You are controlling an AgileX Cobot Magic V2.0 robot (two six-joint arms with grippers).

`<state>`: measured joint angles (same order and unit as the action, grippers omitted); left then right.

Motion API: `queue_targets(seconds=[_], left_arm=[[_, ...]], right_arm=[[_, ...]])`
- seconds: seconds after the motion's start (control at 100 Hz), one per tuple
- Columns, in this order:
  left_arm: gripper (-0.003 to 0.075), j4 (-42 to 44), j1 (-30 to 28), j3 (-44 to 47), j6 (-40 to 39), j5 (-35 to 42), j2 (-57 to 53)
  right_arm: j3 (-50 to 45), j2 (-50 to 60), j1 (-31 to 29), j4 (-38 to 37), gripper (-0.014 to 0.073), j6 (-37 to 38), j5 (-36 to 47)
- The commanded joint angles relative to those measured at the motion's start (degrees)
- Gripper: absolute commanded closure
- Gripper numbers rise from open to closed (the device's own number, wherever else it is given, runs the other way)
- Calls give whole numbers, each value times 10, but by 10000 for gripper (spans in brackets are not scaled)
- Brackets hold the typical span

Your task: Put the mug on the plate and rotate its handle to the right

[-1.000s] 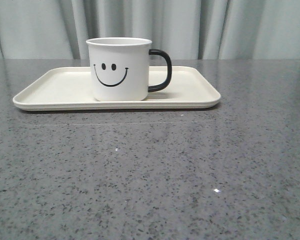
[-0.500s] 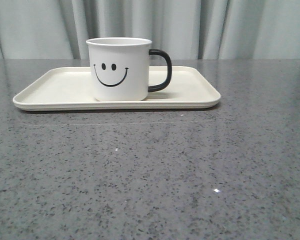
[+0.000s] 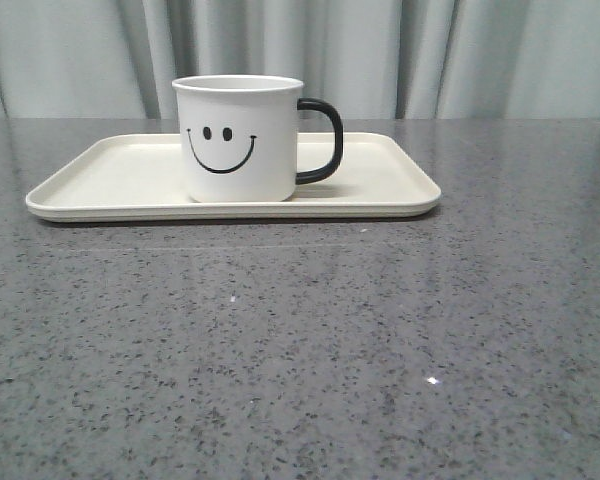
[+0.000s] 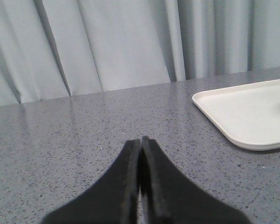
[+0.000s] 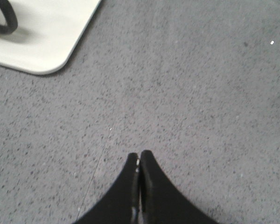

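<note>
Mug (image 3: 242, 140) on plate (image 3: 100, 180), frame centre; handle (image 3: 323, 140) right: we judge done. Left gripper (image 4: 141, 142), right gripper (image 5: 139, 156) pressed together, empty.

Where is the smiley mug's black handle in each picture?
Front view: the handle sticks out to the right of the mug, above the plate.
Left wrist view: not in it; only a plate corner shows.
Right wrist view: a bit of handle at the picture's edge.
Shared landmark: the cream plate.
</note>
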<state>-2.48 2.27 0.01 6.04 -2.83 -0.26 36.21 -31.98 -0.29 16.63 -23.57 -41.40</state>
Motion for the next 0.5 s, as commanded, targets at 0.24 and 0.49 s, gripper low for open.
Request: queue_targets(seconds=[0.24, 0.49], left_arm=[[740, -1, 5, 6, -7, 41, -16], [740, -1, 5, 6, -7, 41, -16]], right_arm=[[-110, 84, 39, -45, 659, 54, 240], [-225, 193, 55, -220, 659, 283, 317]])
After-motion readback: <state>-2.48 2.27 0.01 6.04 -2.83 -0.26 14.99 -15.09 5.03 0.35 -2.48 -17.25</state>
